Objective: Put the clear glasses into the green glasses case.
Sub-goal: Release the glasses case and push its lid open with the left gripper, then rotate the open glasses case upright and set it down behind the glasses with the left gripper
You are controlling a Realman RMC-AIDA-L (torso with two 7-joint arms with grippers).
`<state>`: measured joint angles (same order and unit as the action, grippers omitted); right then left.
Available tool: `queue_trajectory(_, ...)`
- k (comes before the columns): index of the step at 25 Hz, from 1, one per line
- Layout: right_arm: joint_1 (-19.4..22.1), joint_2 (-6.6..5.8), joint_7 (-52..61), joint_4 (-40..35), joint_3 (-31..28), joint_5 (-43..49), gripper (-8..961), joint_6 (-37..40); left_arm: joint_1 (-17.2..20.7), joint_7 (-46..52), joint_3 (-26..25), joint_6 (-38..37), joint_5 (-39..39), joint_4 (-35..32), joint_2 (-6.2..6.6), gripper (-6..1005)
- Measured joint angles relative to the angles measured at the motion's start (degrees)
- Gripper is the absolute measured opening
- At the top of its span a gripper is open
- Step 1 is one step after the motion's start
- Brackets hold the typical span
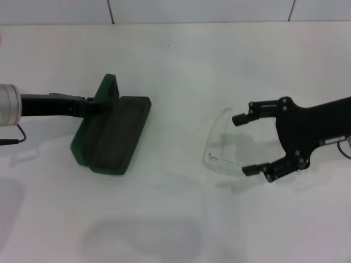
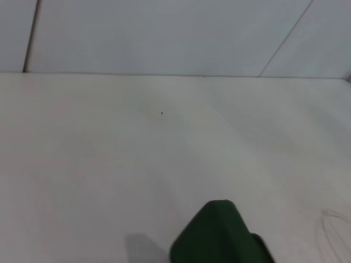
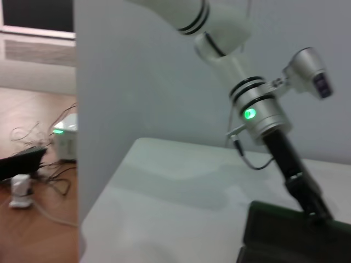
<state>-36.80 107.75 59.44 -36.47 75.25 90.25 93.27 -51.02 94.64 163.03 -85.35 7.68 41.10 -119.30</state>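
The green glasses case (image 1: 112,137) lies open left of centre in the head view, its lid (image 1: 107,90) standing up. My left gripper (image 1: 92,105) reaches in from the left and is closing on the lid's edge. A corner of the lid (image 2: 219,235) shows in the left wrist view. The clear glasses (image 1: 215,143) rest on the table to the right, with the lens toward the case and the arms pointing right. My right gripper (image 1: 244,145) is open at the arms' ends, one finger near each arm and nothing held. The right wrist view shows the case (image 3: 290,235) and the left arm (image 3: 263,115).
The white table (image 1: 175,219) carries nothing else in view. A tiled wall (image 1: 197,10) runs along its far edge. In the right wrist view, a floor with cables and a small device (image 3: 33,159) lies beyond the table's side.
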Motion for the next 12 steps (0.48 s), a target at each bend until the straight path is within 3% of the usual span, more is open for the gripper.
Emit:
queue_trajectory(2, 0.13, 0.02, -0.06, -0.26, 0.02, 0.71, 872, 0.54, 0.00, 0.06, 0.00, 0.13, 0.09, 0.00, 0.04, 571)
queue_trajectory(12, 1.85, 1.54, -2.48, -0.69, 0.00, 3.07, 869, 3.21, -1.35, -5.99, 0.00, 0.97, 1.03, -0.19, 1.08, 352)
